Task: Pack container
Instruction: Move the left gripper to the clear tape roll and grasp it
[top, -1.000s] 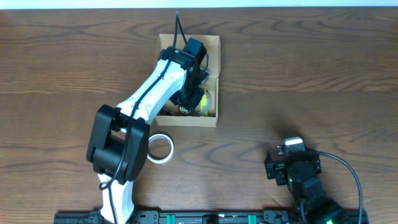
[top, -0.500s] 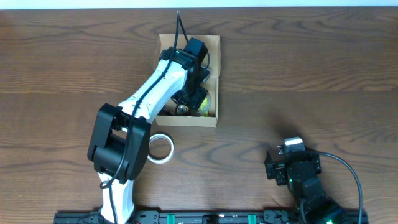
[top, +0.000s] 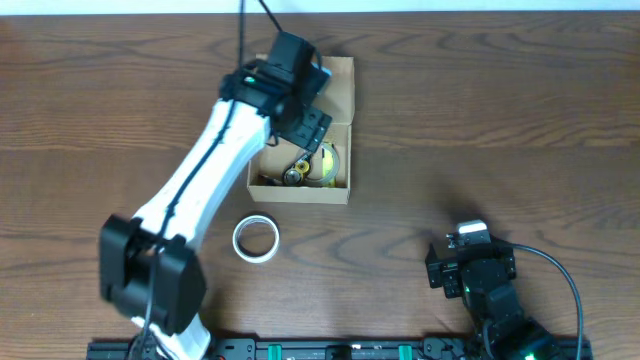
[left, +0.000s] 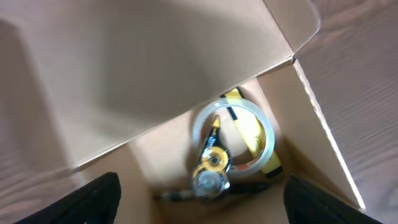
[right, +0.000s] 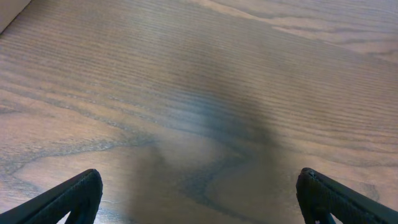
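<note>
The tan cardboard container (top: 338, 190) stands open at the table's back middle, its flap lid (top: 338, 80) folded back. Inside lie a clear tape roll (top: 328, 160) over a yellow item and a small round yellow-and-silver object (top: 296, 172). In the left wrist view the tape roll (left: 261, 134) and the round object (left: 211, 174) lie on the box floor under the flap (left: 155, 68). My left gripper (top: 305, 125) is open and empty, above the box interior (left: 199, 205). My right gripper (top: 455, 272) is open and empty over bare wood (right: 199, 193) at the front right.
A second clear tape roll (top: 256, 239) lies on the wooden table in front of the box, to its left. The left arm (top: 200, 190) stretches from the front left across to the box. A black rail runs along the front edge (top: 330, 350).
My left gripper has risen out of the box and shifted back, empty. The small round object now lies uncovered in the box. The right arm has not moved.
</note>
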